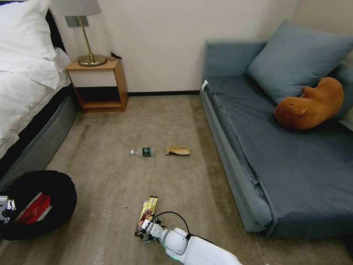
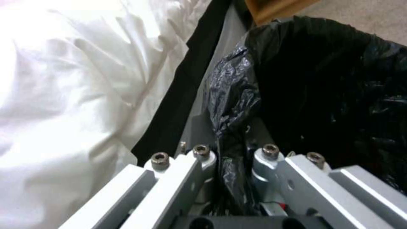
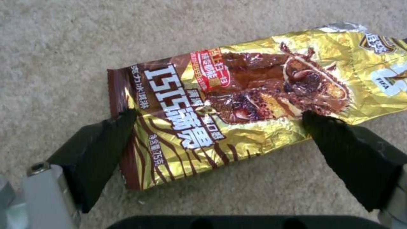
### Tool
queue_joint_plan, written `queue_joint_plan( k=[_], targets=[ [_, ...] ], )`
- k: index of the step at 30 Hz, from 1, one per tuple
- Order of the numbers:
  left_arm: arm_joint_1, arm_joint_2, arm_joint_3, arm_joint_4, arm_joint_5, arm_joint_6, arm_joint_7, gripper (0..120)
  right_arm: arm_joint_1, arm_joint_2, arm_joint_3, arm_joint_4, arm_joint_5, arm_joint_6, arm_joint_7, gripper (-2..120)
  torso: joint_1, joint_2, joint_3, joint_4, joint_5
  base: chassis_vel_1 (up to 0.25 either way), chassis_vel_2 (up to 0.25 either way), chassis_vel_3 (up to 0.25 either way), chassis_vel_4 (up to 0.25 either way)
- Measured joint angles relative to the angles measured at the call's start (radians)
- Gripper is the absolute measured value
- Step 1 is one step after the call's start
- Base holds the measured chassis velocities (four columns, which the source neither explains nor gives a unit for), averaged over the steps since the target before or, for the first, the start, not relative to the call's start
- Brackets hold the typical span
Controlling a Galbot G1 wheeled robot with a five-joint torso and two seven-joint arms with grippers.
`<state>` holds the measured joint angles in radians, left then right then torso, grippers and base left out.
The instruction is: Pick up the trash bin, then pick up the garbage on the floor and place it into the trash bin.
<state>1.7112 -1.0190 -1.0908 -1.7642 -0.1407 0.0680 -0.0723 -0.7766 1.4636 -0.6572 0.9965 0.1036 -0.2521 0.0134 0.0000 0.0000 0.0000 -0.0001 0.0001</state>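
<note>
The trash bin [image 1: 64, 186], lined with a black bag, hangs low at my left beside the bed. My left gripper [image 1: 5, 210] is shut on its rim; the left wrist view shows that gripper [image 2: 232, 156] pinching the crinkled bag of the bin [image 2: 330, 79]. A red-and-white wrapper [image 1: 35, 209] lies inside. My right gripper [image 1: 148, 232] is down at the carpet, open, at the near end of the gold-brown snack wrapper [image 1: 148, 212]. In the right wrist view its black fingertips [image 3: 120, 128] straddle the wrapper [image 3: 237, 101]. Farther off lie a clear bottle [image 1: 143, 151] and a brown paper bag [image 1: 177, 150].
A blue-grey sofa [image 1: 294, 165] with a cushion and a brown plush toy [image 1: 312, 105] runs along the right. The bed [image 1: 22, 92] borders the left, with a wooden nightstand [image 1: 99, 86] and lamp at the far wall. Open carpet lies between them.
</note>
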Motion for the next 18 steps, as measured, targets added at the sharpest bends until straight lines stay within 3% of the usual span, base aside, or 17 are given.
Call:
queue_joint_plan(
  k=[4, 12, 18],
  targets=[
    [0.0, 0.001, 0.0, -0.001, -0.001, 0.001, 0.0, 5, -0.001, 0.001, 0.0, -0.004, 0.0, 0.002, 0.001, 96, 0.0, 0.0, 0.0, 0.0001, -0.0001, 0.0, 0.0, 0.0, 0.0],
    [-0.012, 0.009, 0.004, 0.02, -0.008, 0.0, -0.001, 5, 0.0, 0.007, 0.001, -0.021, 0.003, 0.011, -0.004, 62, 0.0, 0.0, 0.0, 0.0003, 0.0003, 0.0, 0.0, 0.0, 0.0],
    [-0.018, 0.014, 0.007, 0.033, -0.011, -0.003, -0.001, 5, 0.001, 0.013, 0.002, -0.029, 0.004, 0.012, -0.005, 48, 0.0, 0.0, 0.0, 0.0004, 0.0002, 0.0, 0.0, 0.0, 0.0]
  ],
)
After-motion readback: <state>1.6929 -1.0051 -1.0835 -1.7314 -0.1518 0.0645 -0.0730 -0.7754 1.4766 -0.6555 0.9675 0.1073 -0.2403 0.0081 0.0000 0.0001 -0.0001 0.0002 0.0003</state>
